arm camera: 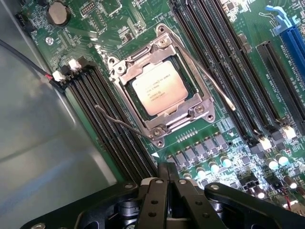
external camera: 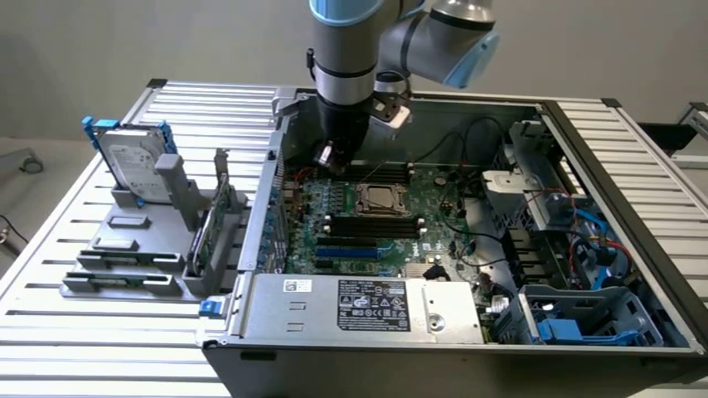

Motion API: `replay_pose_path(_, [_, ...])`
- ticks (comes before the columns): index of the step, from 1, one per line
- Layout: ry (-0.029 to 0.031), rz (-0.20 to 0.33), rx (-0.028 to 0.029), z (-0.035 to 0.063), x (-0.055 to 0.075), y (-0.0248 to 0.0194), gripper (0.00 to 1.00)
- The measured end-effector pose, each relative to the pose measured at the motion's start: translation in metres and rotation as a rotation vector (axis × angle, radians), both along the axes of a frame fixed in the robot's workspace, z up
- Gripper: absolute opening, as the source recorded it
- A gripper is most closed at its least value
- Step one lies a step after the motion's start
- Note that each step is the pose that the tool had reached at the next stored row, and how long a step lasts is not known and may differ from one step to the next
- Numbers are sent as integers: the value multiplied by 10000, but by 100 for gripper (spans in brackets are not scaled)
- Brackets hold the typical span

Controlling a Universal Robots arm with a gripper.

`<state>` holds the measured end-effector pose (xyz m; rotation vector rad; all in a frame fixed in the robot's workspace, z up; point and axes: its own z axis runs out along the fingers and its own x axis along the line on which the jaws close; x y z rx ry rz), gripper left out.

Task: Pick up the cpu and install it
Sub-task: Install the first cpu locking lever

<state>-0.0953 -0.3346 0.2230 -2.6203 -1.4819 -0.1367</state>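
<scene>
Cpu: the cpu [arm camera: 159,94] lies flat in the socket, its silvery top with fine print facing up; in the exterior view it is the pale square [external camera: 379,199] in the middle of the board.
Socket: the metal socket frame [arm camera: 125,67] runs all around the chip's edges, with screws at its corners.
Levers: one thin wire lever [arm camera: 212,81] slants along one side of the frame and a second [arm camera: 116,121] crosses the black slots on the other side. I cannot tell whether either is latched.
Memory slots: long black memory slots [arm camera: 95,95] run in rows on both sides of the socket.
Motherboard: the green motherboard [arm camera: 228,143] carries it all, with a round coin cell [arm camera: 58,12] near one corner and a blue slot [arm camera: 293,43] further out.
My pincer: my gripper [arm camera: 166,167] has its two fingers pressed together with nothing between them. It hangs over the board just beside the socket, apart from the chip.
My arm: in the exterior view my arm [external camera: 348,50] comes down from above, with the gripper [external camera: 332,157] towards the exterior view's left of the socket.
Case: the open computer case [external camera: 553,116] lies on its side, with the power supply [external camera: 366,307] at its near edge.
Table: on the slatted table [external camera: 66,365], at the exterior view's left, a hard drive [external camera: 133,166] with blue rails stands upright in a grey holder [external camera: 144,249].
</scene>
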Motion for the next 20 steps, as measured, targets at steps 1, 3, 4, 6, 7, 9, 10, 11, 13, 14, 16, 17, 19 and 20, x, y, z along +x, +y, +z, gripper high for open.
replay_pose_path(1, [-1, 0, 1, -4, 12, 0, 11])
replay_pose_path(3, [-1, -1, 0, -12, 40, 0, 11])
replay_pose_path(4, [0, 0, 0, -16, 55, 0, 11])
replay_pose_path(6, [-3, 1, 1, -24, 84, 0, 11])
replay_pose_path(7, [-2, 1, 0, -29, 97, 0, 11])
replay_pose_path(9, [-5, 1, 0, -39, 116, 0, 11])
replay_pose_path(10, [-6, 1, 6, -44, 123, 0, 11])
replay_pose_path(11, [-8, 1, 14, -47, 130, 0, 11])
replay_pose_path(13, [-9, 0, 38, -55, 143, 0, 11])
replay_pose_path(14, [-8, 1, 52, -57, 151, 0, 11])
replay_pose_path(16, [-11, 0, 98, -63, 167, 1, 11])
replay_pose_path(17, [-13, 0, 142, -65, 173, 1, 11])
replay_pose_path(19, [-15, 1, 261, -68, 183, 1, 11])
replay_pose_path(20, [-17, 1, 323, -70, 186, 1, 11])
